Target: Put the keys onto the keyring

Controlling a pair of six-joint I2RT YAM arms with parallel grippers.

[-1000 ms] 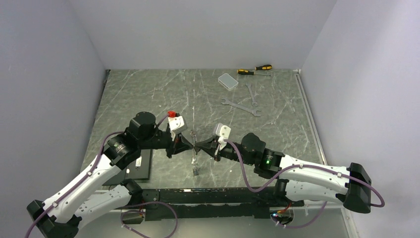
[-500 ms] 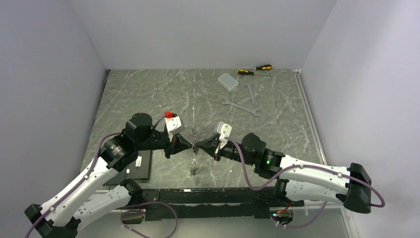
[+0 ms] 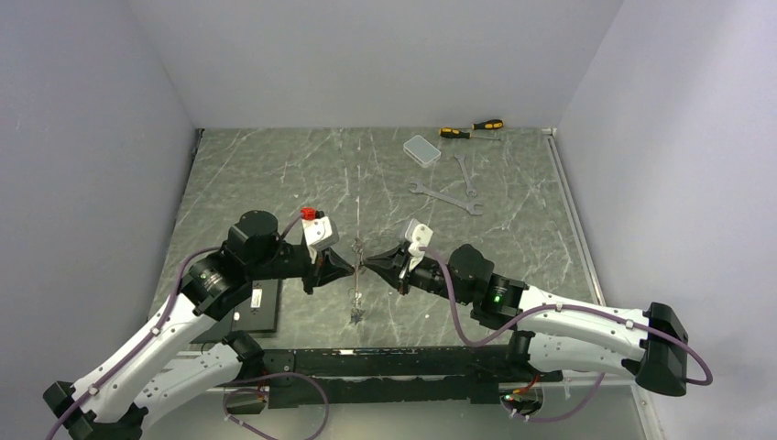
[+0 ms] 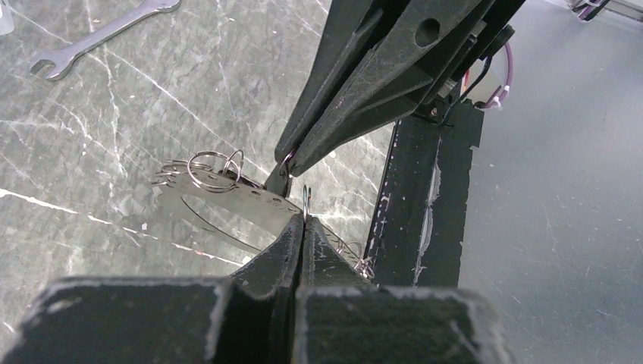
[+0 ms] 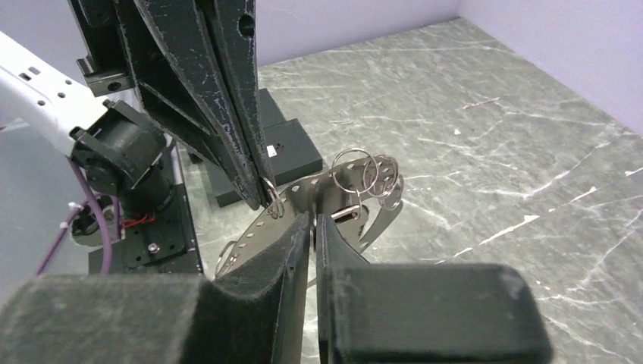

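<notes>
Keyring [image 3: 357, 275] suspended between both arms, above the tabletop [image 3: 275, 174].
The keyring hangs clear of the tabletop, towards its near edge, with the keys [image 3: 355, 314] dangling beneath. Left gripper [image 4: 304, 221]: jaws clenched on a thin wire loop of the keyring. Right gripper [image 5: 312, 224]: jaws on a small ring beside a curved perforated strip [image 5: 307, 188] that carries split rings [image 5: 362, 171]. The two sets of tips almost meet.
</notes>
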